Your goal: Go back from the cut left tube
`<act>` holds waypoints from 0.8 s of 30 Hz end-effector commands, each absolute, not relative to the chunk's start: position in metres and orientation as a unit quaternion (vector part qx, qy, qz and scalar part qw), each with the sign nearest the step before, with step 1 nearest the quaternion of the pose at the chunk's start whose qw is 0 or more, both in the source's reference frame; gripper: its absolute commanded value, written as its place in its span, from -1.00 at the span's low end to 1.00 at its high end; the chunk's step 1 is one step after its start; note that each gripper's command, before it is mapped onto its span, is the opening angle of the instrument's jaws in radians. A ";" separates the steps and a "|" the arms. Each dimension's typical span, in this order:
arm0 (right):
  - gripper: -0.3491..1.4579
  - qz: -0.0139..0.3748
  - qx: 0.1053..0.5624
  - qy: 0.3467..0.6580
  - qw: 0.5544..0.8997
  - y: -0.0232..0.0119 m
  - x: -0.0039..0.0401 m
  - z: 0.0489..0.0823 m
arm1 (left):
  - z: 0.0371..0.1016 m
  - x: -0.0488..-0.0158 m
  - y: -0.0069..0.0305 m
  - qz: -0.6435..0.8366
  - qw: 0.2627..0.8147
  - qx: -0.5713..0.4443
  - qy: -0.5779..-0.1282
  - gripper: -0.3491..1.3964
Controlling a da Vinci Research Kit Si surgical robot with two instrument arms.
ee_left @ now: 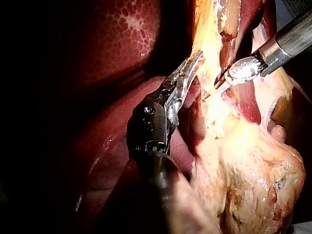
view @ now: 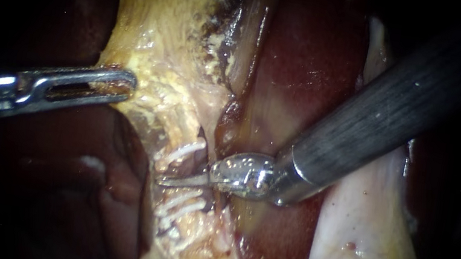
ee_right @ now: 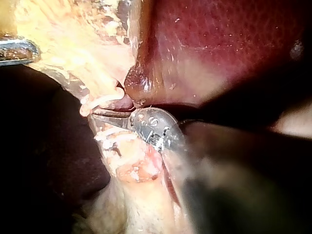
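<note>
The right instrument [view: 174, 181] is found with its hand slightly apart, the blades lying across the cut left tube [view: 194, 167] between the clips [view: 181, 153]. Its shaft runs to the far right, and withdrawal along that axis is indicated. The left instrument [view: 118, 83] is clamped on yellow tissue [view: 151, 44].

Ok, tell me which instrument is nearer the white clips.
Right instrument: its tip lies between the white clips. The left instrument holds yellowish tissue, well apart from them.
</note>
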State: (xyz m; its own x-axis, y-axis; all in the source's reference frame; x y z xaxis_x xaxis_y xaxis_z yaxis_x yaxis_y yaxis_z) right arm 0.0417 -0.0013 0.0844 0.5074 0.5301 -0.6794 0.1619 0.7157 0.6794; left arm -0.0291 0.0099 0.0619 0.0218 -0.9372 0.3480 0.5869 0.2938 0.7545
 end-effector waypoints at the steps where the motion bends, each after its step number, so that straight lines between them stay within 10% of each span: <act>1: -1.00 0.119 0.360 0.481 0.790 -0.0014 0.0417 0.0844 | 0.0619 -0.0291 0.0099 -0.557 0.684 0.207 -0.423 -1.00; 5: -1.00 0.131 0.358 0.479 0.791 -0.0015 0.0416 0.0842 | 0.0618 -0.0291 0.0098 -0.557 0.684 0.207 -0.423 -1.00; 12: -0.03 0.134 0.353 0.479 0.792 -0.0014 0.0415 0.0840 | 0.0618 -0.0291 0.0098 -0.557 0.684 0.207 -0.423 -1.00; 24: 0.23 0.136 0.353 0.480 0.791 -0.0015 0.0413 0.0829 | 0.0618 -0.0290 0.0098 -0.557 0.684 0.207 -0.423 -1.00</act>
State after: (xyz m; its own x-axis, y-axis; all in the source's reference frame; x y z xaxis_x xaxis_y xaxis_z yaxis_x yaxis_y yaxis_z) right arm 0.0413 -0.0015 0.0828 0.5017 0.5550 -0.6635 0.1228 0.7135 0.6898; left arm -0.0290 0.0098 0.0618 0.0216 -0.9373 0.3480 0.5875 0.2935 0.7541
